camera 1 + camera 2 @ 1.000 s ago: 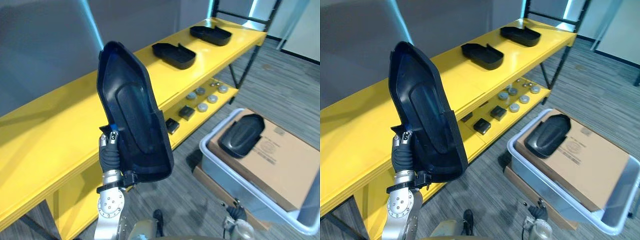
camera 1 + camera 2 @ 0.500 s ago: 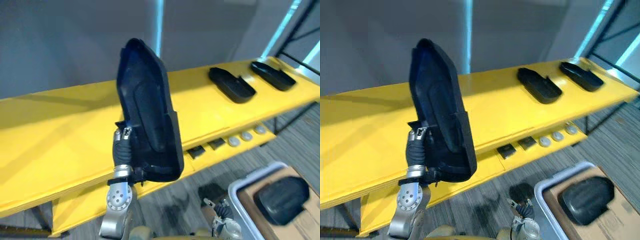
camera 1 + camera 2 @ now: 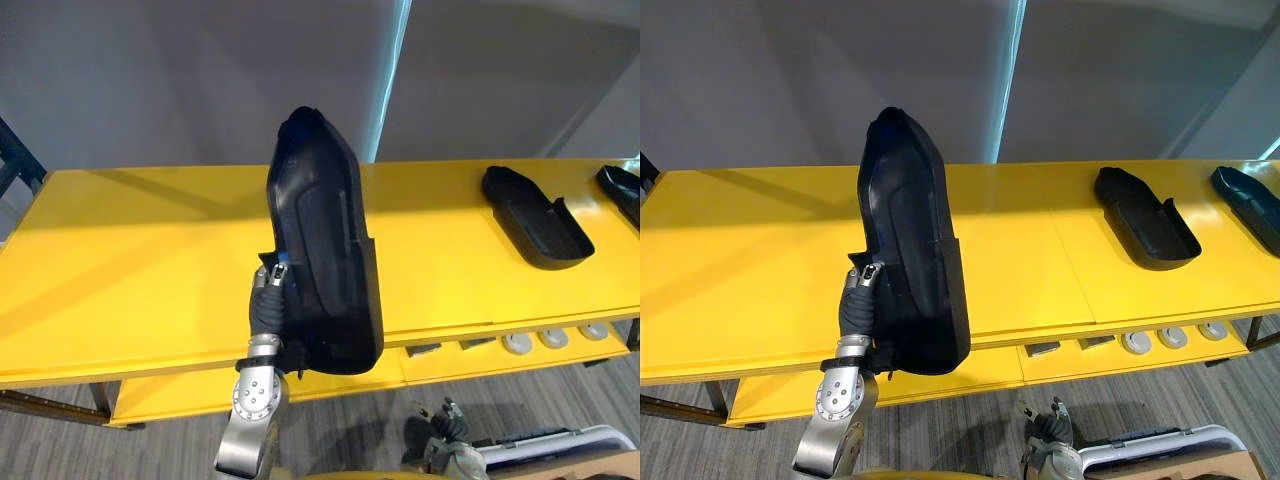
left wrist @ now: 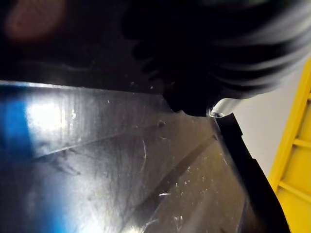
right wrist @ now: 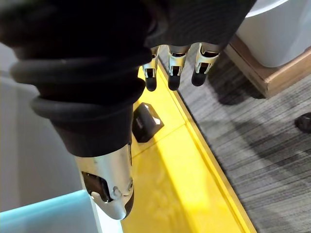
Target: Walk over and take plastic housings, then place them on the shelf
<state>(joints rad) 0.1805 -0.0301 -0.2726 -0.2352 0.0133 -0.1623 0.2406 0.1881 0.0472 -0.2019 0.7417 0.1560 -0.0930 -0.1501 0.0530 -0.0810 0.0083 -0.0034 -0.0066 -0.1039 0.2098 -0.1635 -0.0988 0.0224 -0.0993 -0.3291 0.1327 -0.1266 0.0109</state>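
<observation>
**Q:** Where is the housing?

**Me:** At my left hand [image 3: 268,300]. It is a black plastic housing [image 3: 325,260], hollow side toward my head and stood on end. The long axis is upright, narrow tip up, broad end down by my wrist. It hangs in front of the yellow top board [image 3: 130,270]. Whether it touches the board, I cannot tell.

**Q:** Grip?

**Me:** My fingers are behind the shell, so I cannot tell how they close. One silver digit shows at the near rim, no more. My right hand [image 5: 171,63] hangs low by the lower shelf [image 5: 160,160]. Its fingers are straight and side by side, the thumb apart, and it holds nothing.

**Q:** What does the placing turn on?

**Me:** Tilt. The top board lies flat beyond the housing, and the housing stands roughly upright against it. My judgement is that the long axis must come down flat onto the board, hollow side up. The second housing [image 3: 530,215] and the third housing [image 3: 622,190] lie that way, off to my right. There is bare board between mine and the second. The left hand is the nearer one, and the right is well apart.
</observation>
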